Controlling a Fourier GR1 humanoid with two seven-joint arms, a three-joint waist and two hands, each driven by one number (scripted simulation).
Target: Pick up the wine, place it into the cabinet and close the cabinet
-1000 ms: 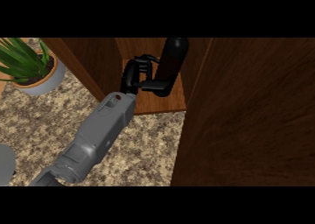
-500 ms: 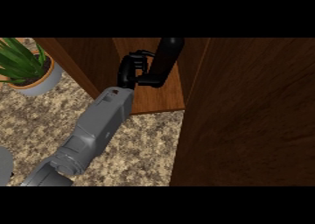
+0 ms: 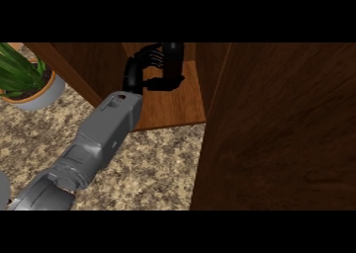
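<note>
Far left, a potted plant point(image 3: 24, 79) sits on the speckled counter point(image 3: 144, 163). My grey forearm point(image 3: 93, 143) runs up from the near left edge into the open cabinet point(image 3: 173, 106). There my left hand point(image 3: 141, 74) has its fingers curled round the dark wine bottle point(image 3: 171, 62), which stands upright over the wooden cabinet floor, far inside. To the right, the cabinet door point(image 3: 283, 128) fills the view.

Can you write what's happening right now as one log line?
left hand: shut on wine bottle | bottle: inside cabinet | door: open | right hand: not seen
</note>
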